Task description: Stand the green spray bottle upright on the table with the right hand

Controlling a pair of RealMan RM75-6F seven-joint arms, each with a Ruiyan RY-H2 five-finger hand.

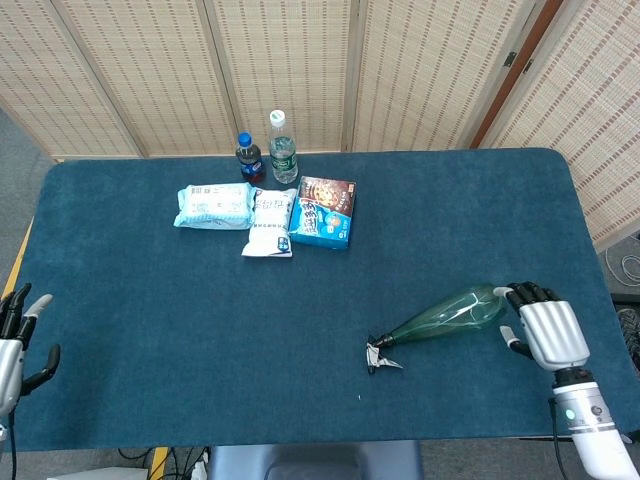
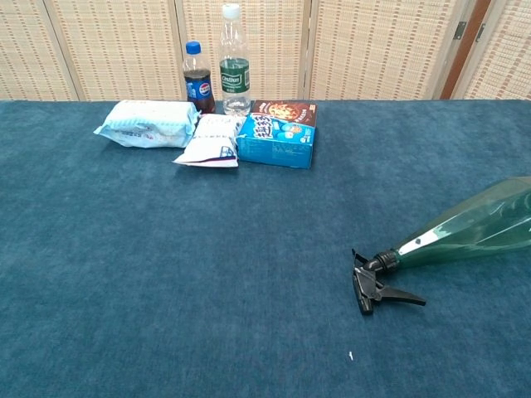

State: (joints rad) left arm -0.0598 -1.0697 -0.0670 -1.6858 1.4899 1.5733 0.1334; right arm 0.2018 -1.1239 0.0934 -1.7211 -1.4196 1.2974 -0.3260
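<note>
Lying on its side on the blue surface (image 1: 150, 300), your spray bottle (image 1: 445, 317) points its black trigger head mostly to the left and its wide green base away to the right. Your right robot hand (image 1: 543, 327) sits just beside that base, palm down, one pale fingertip (image 1: 520, 293) reaching the base end; from the head view you cannot tell whether the two touch. The fingers look spread and have hold of nothing. In the chest view the bottle (image 2: 465, 224) runs off the right edge and that hand does not show.

Your left robot hand (image 1: 15, 335) hangs at the near left edge of the surface, fingers apart, holding nothing, well apart from the bottle.

At the far side you have a cluster of goods: a cola bottle (image 1: 248, 157) and a clear water bottle (image 1: 283, 148) standing upright side by side, a pale blue packet (image 1: 213, 205) in front of them, a white pouch (image 1: 270, 223) touching its right side, and a blue box (image 1: 325, 211) just right of the pouch. All 5 lie well apart from the spray bottle.
</note>
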